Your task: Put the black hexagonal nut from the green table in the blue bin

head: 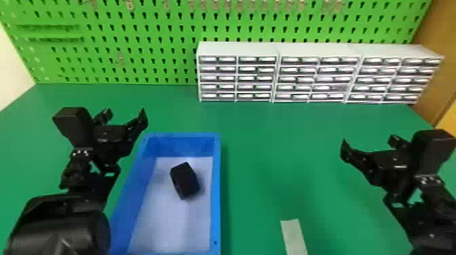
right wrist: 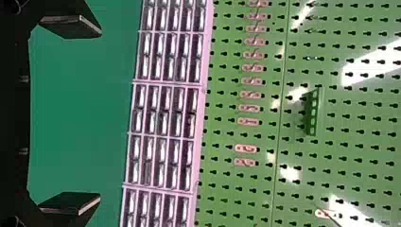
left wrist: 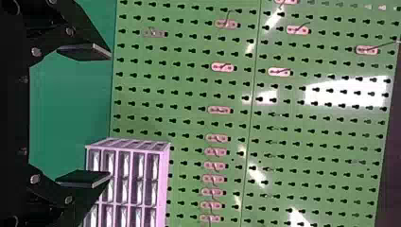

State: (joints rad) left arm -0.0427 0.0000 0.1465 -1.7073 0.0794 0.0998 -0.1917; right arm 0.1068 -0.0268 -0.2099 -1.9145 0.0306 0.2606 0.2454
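The black hexagonal nut (head: 185, 180) lies inside the blue bin (head: 215, 200), on its pale floor toward the back right. My left gripper (head: 125, 114) is above and left of the bin's back corner, apart from the nut; its fingers are spread. The left wrist view has the same gripper (left wrist: 101, 115) open, with nothing held. Well to the right of the bin, my right gripper (head: 369, 142) is over the green table (head: 264, 162). In the right wrist view the right gripper (right wrist: 97, 116) is open too, its fingers wide apart around nothing.
White drawer cabinets (head: 278, 49) line the table's back right, before a green pegboard (head: 135, 44) with small hooks. A pale strip (head: 293, 237) lies on the table near the front edge, right of the bin.
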